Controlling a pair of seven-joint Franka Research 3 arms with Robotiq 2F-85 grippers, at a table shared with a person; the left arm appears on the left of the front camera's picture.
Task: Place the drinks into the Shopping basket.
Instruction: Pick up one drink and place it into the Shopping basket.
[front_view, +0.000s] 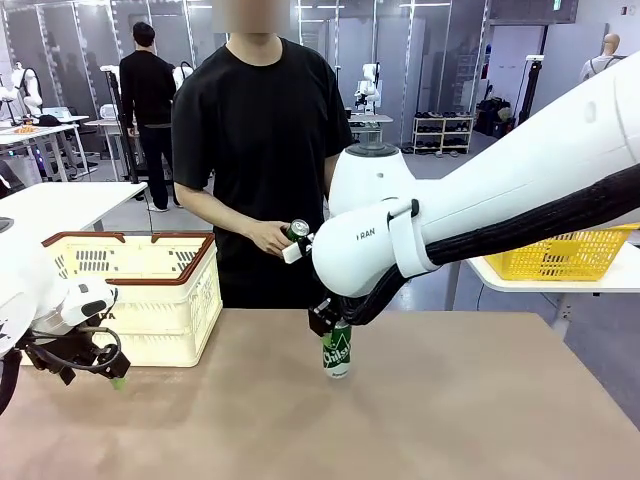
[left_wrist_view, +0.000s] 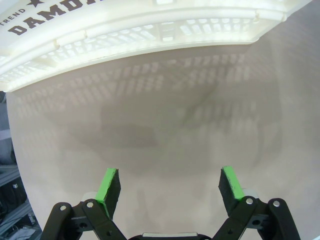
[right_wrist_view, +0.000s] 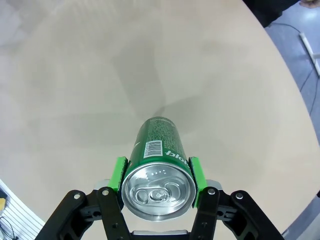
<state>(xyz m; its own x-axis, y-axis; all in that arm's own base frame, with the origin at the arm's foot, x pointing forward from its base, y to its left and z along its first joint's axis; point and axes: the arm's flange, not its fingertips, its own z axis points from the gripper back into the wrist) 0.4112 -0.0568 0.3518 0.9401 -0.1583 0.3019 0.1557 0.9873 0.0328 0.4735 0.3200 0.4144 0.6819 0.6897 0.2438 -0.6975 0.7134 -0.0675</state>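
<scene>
The right tool (right_wrist_view: 157, 172) is closed on a green can (right_wrist_view: 157, 145), its green pads pressed against opposite sides of the can just below the silver top. In the front view this right tool (front_view: 325, 322) comes down from above over the green can (front_view: 337, 352), which stands upright near the middle of the tabletop (front_view: 450, 420), its base on the surface or barely off it; I cannot tell which. The left tool (left_wrist_view: 170, 180) is spread wide with nothing between its pads, hanging low over bare tabletop just in front of the Shopping basket (left_wrist_view: 150, 25), whose "DAMDA" wall fills the far side of its view. From the front, the left tool (front_view: 118, 380) sits at the near left, just beside the Shopping basket (front_view: 195, 270), which stands on the left of the tabletop, well apart from the gripped can. On the far side a person's hand (front_view: 268, 237) holds a second can (front_view: 297, 229) above the tabletop edge. A yellow mesh basket (front_view: 570, 255) sits on another table at the far right and plays no part. As I judge it, the task is at an early or middle point: one drink is grasped but not yet carried left to the basket, another waits with the person, and the basket walls hide whether anything already lies inside.
</scene>
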